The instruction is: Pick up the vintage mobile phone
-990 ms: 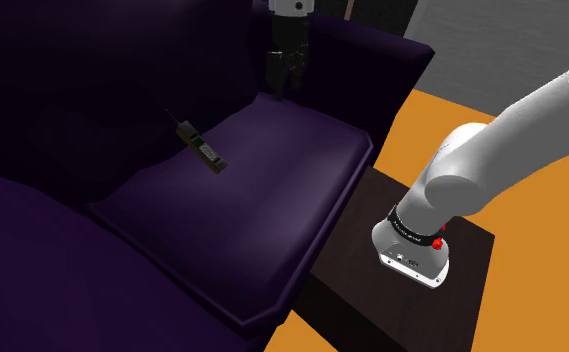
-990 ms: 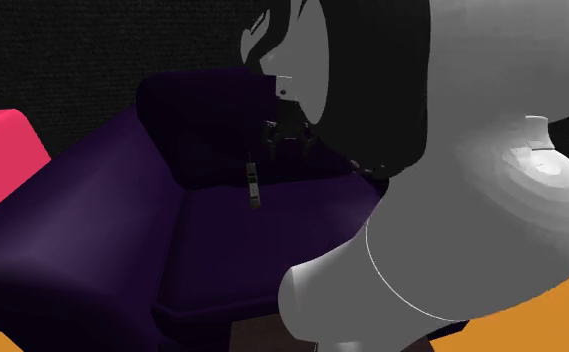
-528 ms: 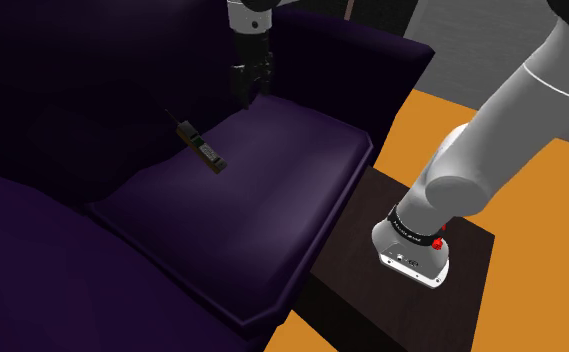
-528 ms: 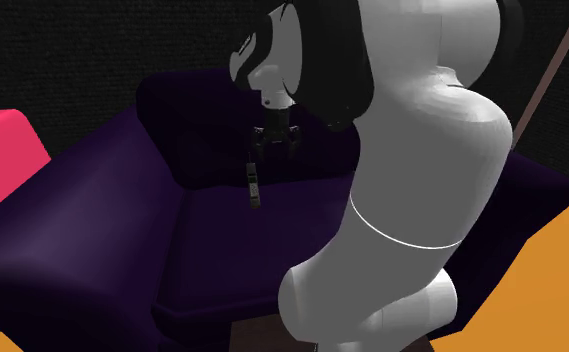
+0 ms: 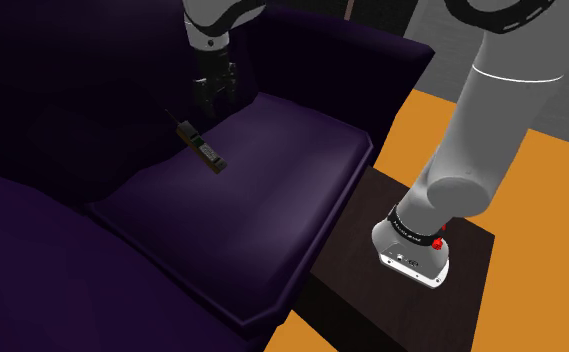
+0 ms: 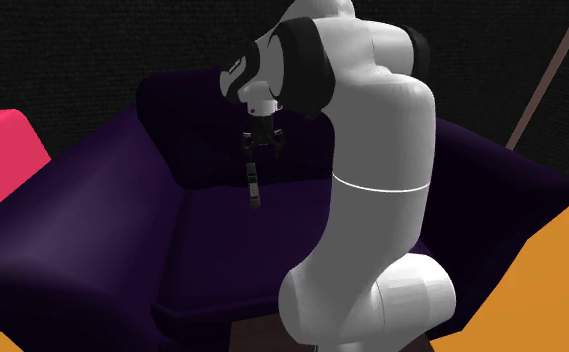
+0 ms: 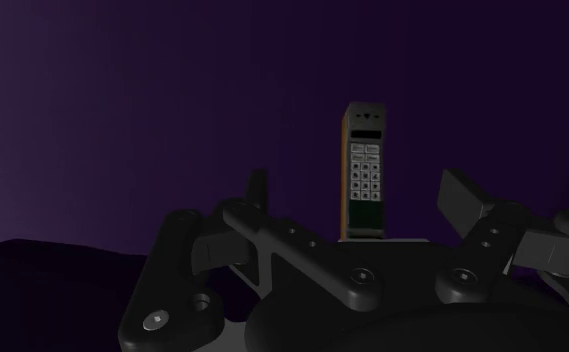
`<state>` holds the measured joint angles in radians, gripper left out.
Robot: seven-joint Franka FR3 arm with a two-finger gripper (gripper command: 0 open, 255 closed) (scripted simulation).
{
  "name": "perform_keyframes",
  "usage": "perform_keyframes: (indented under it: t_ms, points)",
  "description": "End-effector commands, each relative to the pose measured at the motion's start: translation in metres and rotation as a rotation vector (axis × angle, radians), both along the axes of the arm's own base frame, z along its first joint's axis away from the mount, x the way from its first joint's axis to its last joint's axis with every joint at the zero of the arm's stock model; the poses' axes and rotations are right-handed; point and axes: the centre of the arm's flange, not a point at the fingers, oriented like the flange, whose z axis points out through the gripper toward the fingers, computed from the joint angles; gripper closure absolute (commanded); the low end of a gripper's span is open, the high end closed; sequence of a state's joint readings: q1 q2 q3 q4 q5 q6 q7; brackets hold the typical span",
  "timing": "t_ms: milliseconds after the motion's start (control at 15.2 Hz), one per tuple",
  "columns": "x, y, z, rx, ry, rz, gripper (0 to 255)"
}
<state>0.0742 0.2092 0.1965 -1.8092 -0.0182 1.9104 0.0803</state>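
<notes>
the dark purple sofa's seat cushion (image 5: 272, 190) carried the vintage mobile phone (image 5: 201, 147) near its back edge, toward the corner at the shoulder view's left. the black gripper (image 5: 215, 103) hung just above and beside it, fingers (image 7: 464, 198) spread wide around nothing. the phone was likely a stiff, light, slick-sided brick, and its long narrow sides at mid-body offered the best hold. it had an orange-brown casing, a green-tinted keypad face, and what seemed a thin antenna.

- The black gripper (image 7: 360, 198) has its two fingers (image 7: 258, 193) standing wide apart
- The phone (image 7: 364, 170), grey keypad and small screen facing the camera, lies beyond them, touching neither
- It rests on a dark purple cushion (image 7: 122, 120)
</notes>
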Motion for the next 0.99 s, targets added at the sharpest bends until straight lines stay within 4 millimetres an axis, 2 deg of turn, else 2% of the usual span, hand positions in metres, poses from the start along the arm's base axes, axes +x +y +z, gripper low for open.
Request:
perform_keyframes:
  t_ms: [0, 660, 924]
  points:
    - [0.021, 0.012, -0.012, -0.01, -0.004, 0.004, 0]
    - [0.126, 0.068, -0.07, -0.058, -0.022, 0.032, 0]
    - [0.13, 0.07, -0.088, -0.06, -0.023, 0.033, 0]
